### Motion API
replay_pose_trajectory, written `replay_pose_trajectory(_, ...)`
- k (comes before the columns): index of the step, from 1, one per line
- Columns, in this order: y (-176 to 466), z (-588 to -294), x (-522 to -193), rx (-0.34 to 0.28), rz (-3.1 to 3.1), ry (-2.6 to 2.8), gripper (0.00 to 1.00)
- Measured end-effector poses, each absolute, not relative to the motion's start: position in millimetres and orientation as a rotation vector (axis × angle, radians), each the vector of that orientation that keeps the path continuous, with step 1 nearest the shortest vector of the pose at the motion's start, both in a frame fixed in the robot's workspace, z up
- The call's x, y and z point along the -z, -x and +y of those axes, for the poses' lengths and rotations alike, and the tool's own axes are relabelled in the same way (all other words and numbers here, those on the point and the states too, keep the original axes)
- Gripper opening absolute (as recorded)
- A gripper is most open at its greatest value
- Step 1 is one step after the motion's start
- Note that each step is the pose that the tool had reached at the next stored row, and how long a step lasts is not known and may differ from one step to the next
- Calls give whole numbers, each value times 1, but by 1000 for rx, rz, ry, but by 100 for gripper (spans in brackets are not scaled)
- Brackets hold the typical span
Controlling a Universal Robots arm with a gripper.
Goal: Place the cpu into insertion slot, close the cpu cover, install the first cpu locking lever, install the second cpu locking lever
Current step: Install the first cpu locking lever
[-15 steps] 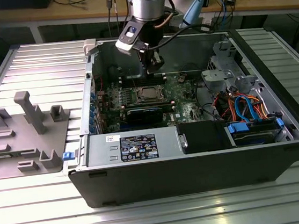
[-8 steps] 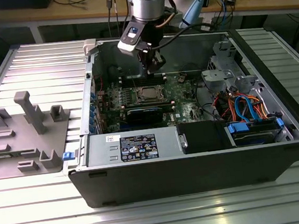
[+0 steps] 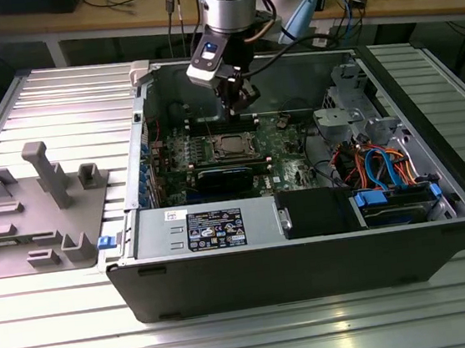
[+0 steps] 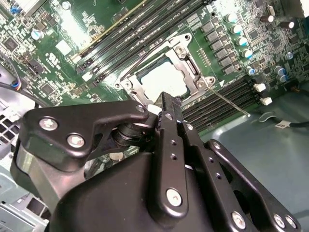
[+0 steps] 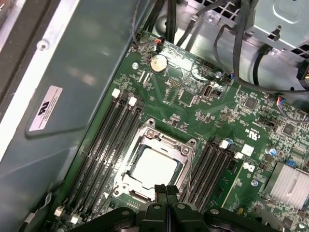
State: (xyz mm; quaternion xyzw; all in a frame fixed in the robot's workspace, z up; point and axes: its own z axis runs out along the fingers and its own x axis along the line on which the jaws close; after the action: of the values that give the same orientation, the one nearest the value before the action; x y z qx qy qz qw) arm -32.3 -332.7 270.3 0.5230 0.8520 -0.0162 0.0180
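Observation:
The cpu lies flat in the insertion slot on the green motherboard; it also shows in the second wrist view and the exterior view. The silver cpu cover lies down over it, framing the metal face through its window. A thin wire locking lever sticks out at an angle from one corner of the socket. My gripper hangs just above the socket's edge with its black fingers pressed together and nothing between them; in the exterior view the gripper is above the board.
Black memory slots run along both sides of the socket. The open case's walls, a silver-grey power unit and cable bundles surround the board. A grey fixture stands outside the case at the exterior view's left.

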Motion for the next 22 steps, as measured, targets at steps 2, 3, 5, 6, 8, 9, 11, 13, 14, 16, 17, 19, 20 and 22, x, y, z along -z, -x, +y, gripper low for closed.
replay_pose_trajectory(2,32,-333,-270,50,2662,-1598,11)
replay_pose_trajectory(3,32,-333,-270,50,2668,-1588,11)
replay_pose_trajectory(5,32,-333,-270,49,2682,-1563,11)
replay_pose_trajectory(6,32,-333,-270,49,2688,-1552,11)
replay_pose_trajectory(8,32,-333,-270,49,2702,-1527,11)
replay_pose_trajectory(9,32,-333,-270,48,2708,-1516,11)
replay_pose_trajectory(11,32,-333,-270,48,2726,-1483,11)
replay_pose_trajectory(13,32,-333,-270,47,2744,-1449,11)
replay_pose_trajectory(14,32,-333,-270,47,2749,-1439,11)
replay_pose_trajectory(16,32,-333,-270,46,2759,-1419,11)
replay_pose_trajectory(17,32,-333,-270,46,2765,-1407,11)
replay_pose_trajectory(19,32,-333,-270,45,2780,-1377,11)
replay_pose_trajectory(20,32,-333,-270,45,2785,-1367,11)
replay_pose_trajectory(22,32,-333,-270,45,2795,-1345,11)
